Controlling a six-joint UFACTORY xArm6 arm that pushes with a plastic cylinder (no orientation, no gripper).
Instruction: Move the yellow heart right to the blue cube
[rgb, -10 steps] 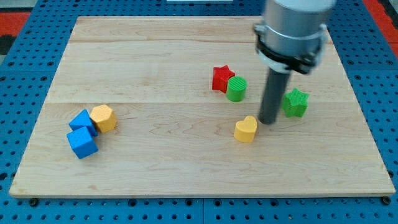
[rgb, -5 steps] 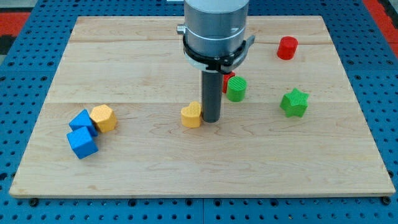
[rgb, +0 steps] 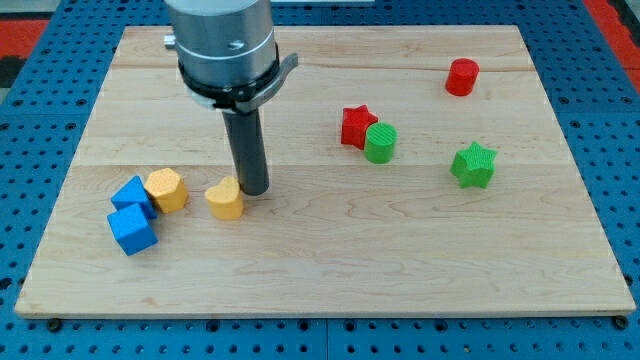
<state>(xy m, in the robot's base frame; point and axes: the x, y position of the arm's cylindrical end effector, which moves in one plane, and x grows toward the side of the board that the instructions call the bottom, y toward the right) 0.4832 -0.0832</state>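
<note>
You have a pale wooden board (rgb: 300, 280) on a blue pegboard. Near its left edge sit a blue cube, a blue triangular block, a yellow hexagonal block (rgb: 166, 189) and the yellow heart (rgb: 225, 199) (my tip (rgb: 252, 190) touches its right side). A red star (rgb: 356, 127) touches a green cylinder (rgb: 380, 143) mid-board; green star (rgb: 473, 165) and red cylinder (rgb: 461, 77) lie toward the right edge.

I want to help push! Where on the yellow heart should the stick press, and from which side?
There is no gripper, so my tip can only push. Press the yellow heart on its side facing the view's right, where my tip sits now. The blue cube lies toward the view's left and slightly lower, so pushing leftward suits, probably steering below the yellow hexagon block.
</note>
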